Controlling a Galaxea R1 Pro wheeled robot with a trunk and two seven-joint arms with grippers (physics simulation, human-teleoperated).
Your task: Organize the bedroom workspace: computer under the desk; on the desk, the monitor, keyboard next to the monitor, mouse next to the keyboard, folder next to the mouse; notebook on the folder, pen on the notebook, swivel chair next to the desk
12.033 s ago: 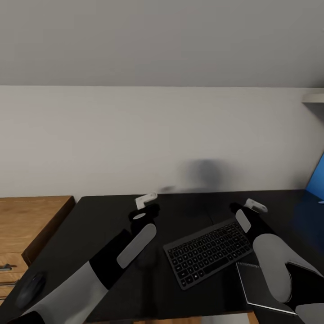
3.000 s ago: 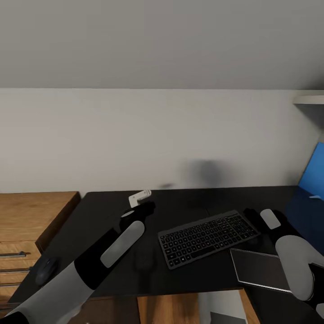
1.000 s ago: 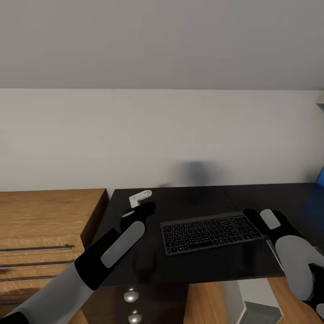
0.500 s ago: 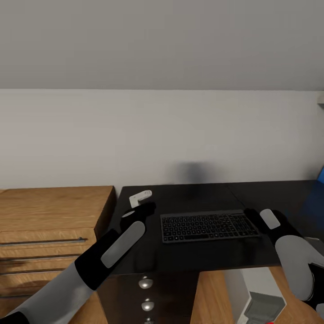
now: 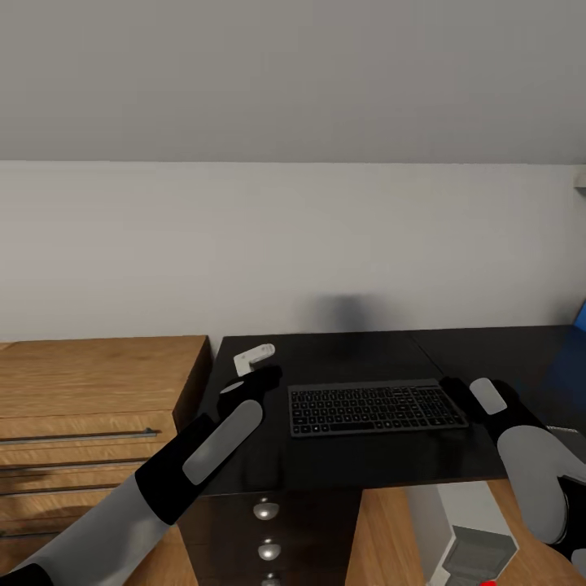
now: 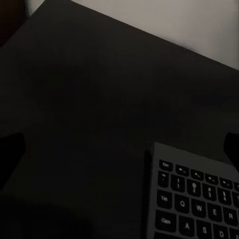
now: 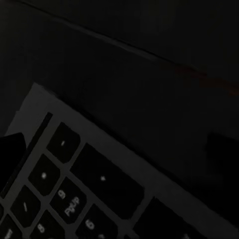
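The black keyboard (image 5: pixel 376 408) lies square on the glossy black desk (image 5: pixel 342 354), between my two arms. My left gripper (image 5: pixel 255 363) hovers over bare desk just off the keyboard's left end. In the left wrist view the left gripper (image 6: pixel 119 149) is open, its dark fingertips (image 6: pixel 10 155) far apart, with the keyboard's corner (image 6: pixel 199 194) beyond. My right gripper (image 5: pixel 454 387) hangs over the keyboard's right end. In the right wrist view it (image 7: pixel 117 144) stands open above the keys (image 7: pixel 74 179), holding nothing. The grey computer (image 5: pixel 476 541) stands on the floor under the desk's front edge.
A light-wood drawer unit (image 5: pixel 89 407) adjoins the desk on the left. Dark desk drawers with round silver knobs (image 5: pixel 262 511) sit below the front edge. A blue panel (image 5: pixel 580 313) shows at the far right. A pale wall rises behind the desk.
The whole picture has shifted as the camera moved: the keyboard now lies square-on, more of the wooden unit and the desk drawers shows, and the computer has come into view. Both arms keep their pose.
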